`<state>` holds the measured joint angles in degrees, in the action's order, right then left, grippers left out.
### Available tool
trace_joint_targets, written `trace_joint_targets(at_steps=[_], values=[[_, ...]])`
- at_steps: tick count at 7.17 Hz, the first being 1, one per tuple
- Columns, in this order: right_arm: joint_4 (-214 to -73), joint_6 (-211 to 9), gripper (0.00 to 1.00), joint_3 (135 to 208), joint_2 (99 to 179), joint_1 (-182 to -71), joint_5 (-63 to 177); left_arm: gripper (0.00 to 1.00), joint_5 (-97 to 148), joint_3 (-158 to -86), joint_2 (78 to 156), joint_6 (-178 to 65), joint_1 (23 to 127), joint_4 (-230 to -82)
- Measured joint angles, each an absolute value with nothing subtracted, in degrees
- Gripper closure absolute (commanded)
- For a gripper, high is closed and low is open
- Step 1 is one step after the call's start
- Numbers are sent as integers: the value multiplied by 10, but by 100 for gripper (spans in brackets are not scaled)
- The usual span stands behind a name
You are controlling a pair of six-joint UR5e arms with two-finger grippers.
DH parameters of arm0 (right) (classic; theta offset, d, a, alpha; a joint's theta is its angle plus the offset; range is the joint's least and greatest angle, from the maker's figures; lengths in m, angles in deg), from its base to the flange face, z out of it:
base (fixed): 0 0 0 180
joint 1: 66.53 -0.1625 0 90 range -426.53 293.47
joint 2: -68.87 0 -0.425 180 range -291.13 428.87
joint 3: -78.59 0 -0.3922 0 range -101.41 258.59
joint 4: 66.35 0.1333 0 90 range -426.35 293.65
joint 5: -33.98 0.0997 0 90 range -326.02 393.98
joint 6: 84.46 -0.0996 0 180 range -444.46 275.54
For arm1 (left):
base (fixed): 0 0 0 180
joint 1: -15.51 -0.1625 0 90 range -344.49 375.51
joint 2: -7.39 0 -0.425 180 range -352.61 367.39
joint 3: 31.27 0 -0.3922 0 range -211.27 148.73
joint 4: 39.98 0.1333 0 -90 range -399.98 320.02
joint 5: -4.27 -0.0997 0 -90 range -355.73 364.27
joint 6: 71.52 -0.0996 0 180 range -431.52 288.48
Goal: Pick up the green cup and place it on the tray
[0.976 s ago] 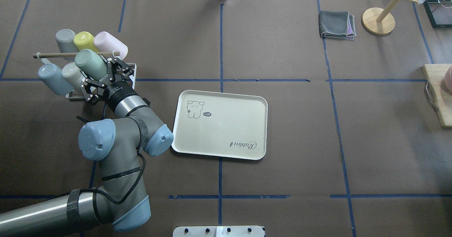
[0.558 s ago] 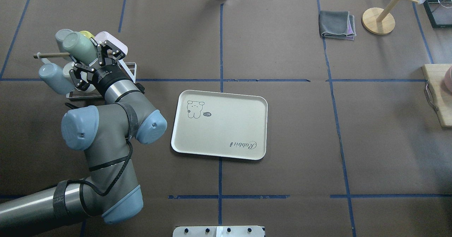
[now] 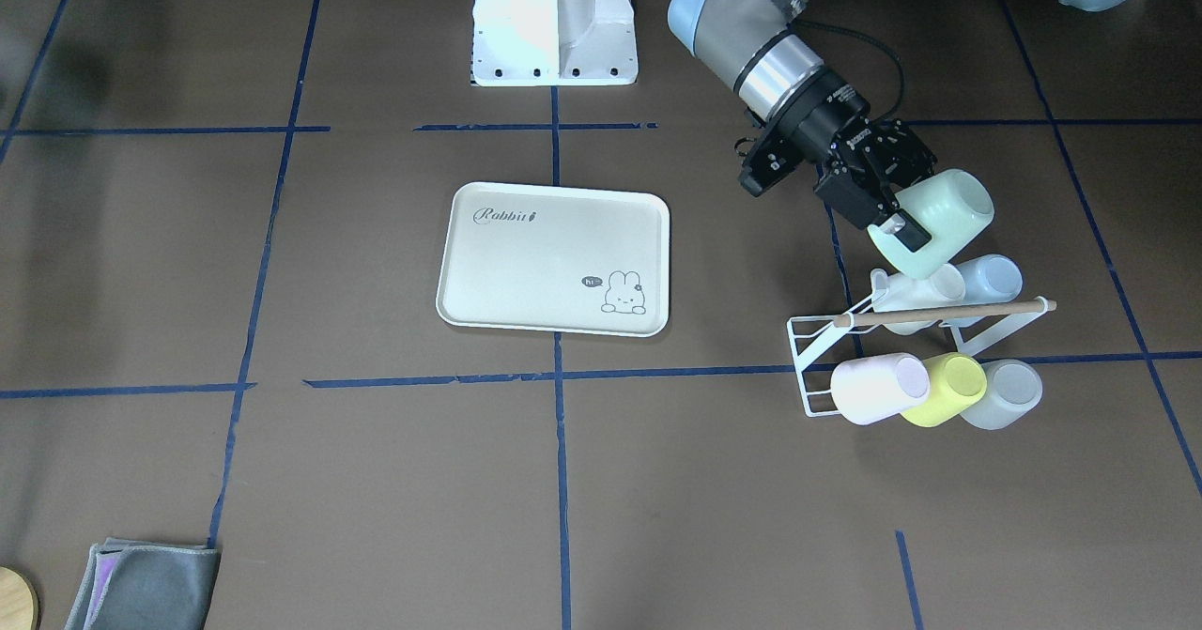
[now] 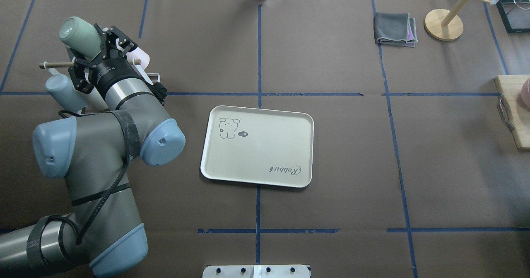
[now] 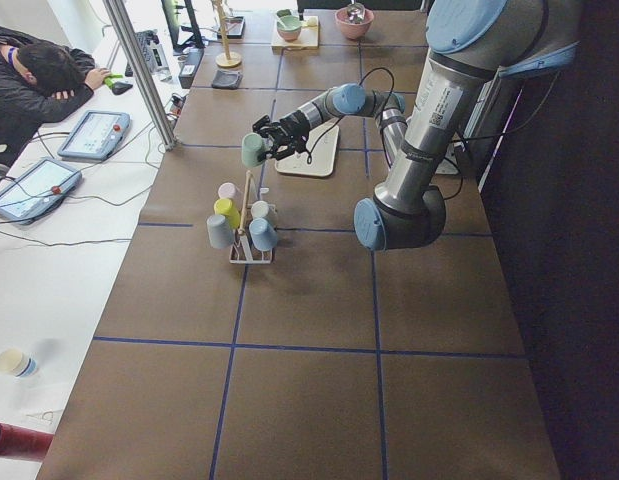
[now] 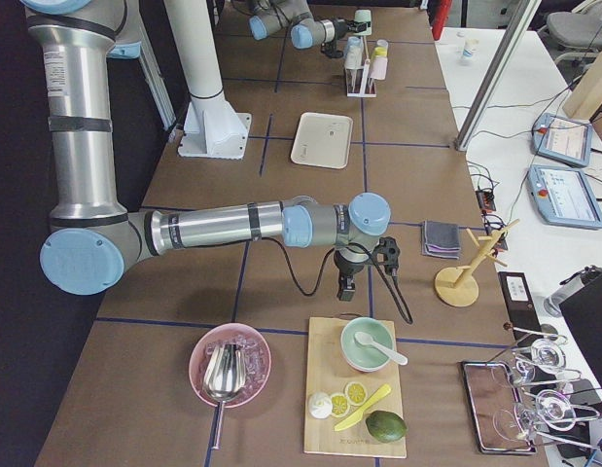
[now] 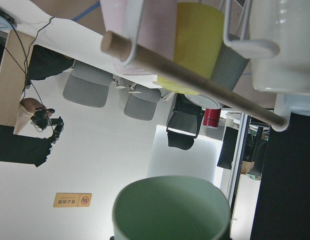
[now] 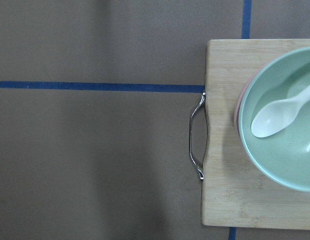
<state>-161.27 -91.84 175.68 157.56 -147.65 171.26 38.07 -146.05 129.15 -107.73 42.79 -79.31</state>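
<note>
My left gripper [image 4: 90, 46] is shut on the green cup [image 4: 76, 30], a pale mint tumbler held tilted in the air above the wire cup rack [image 4: 154, 77]. The front view shows the green cup [image 3: 950, 217] clear of the rack [image 3: 808, 367], with the left gripper [image 3: 900, 200] clamped on its side. The cup's rim [image 7: 172, 207] fills the bottom of the left wrist view. The cream tray [image 4: 256, 145] with "Rabbit" lettering lies flat at the table's middle, to the right of this arm. My right gripper [image 6: 345, 284] hangs over the table by a cutting board; it is open.
The rack's wooden rod [image 3: 939, 312] carries pink [image 3: 878, 388], yellow [image 3: 950, 386], grey [image 3: 1009, 393], blue [image 3: 995, 278] and white cups. A folded grey cloth [image 4: 395, 28] and a wooden stand [image 4: 443, 24] sit far right. A cutting board [image 8: 220, 150] holds a bowl.
My left arm has drawn the green cup off the rack and carried it up and toward the far left corner. The tray has not moved.
</note>
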Motion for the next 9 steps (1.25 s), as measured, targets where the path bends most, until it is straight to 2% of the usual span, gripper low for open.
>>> trace_joint_targets(at_steps=[2,6,9], values=[[-1613,-918,0,1757,1574,-1477,1713,51,459,-1489,1292,-1032,430,-871],[-1613,-919,0,1757,1566,-1477,1712,53,620,-1493,1287,-871,430,-1069],[-1613,-919,0,1758,1565,-1479,1712,55,711,-1446,1283,-743,425,-1247]])
